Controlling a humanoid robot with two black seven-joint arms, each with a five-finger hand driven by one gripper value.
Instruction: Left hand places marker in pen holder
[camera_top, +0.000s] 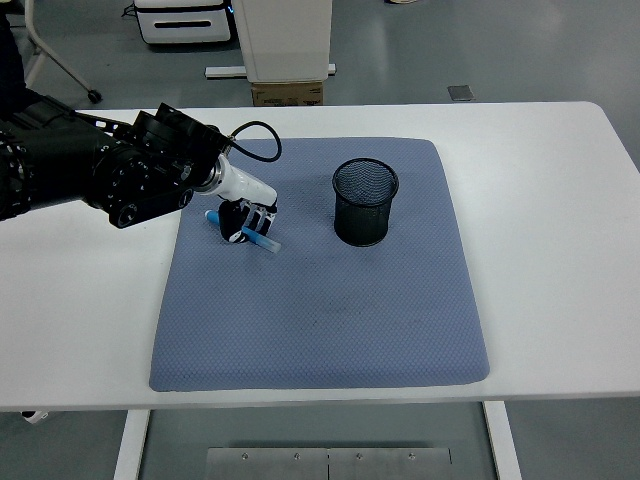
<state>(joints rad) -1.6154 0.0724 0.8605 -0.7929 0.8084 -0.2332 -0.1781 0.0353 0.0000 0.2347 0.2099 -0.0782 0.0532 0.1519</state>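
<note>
A blue marker (262, 241) lies slanted on the upper left of the blue-grey mat (320, 300). My left hand (247, 222) reaches in from the left edge and its fingers are curled around the marker's middle, low over the mat. Both ends of the marker stick out from the hand. The black mesh pen holder (365, 202) stands upright on the mat, about a hand's width to the right of the hand, and looks empty. The right arm does not show.
The mat lies in the middle of the white table (560, 250). A black cable (252, 135) loops from the left wrist above the mat's far edge. White furniture and a cardboard box (287, 93) stand beyond the table.
</note>
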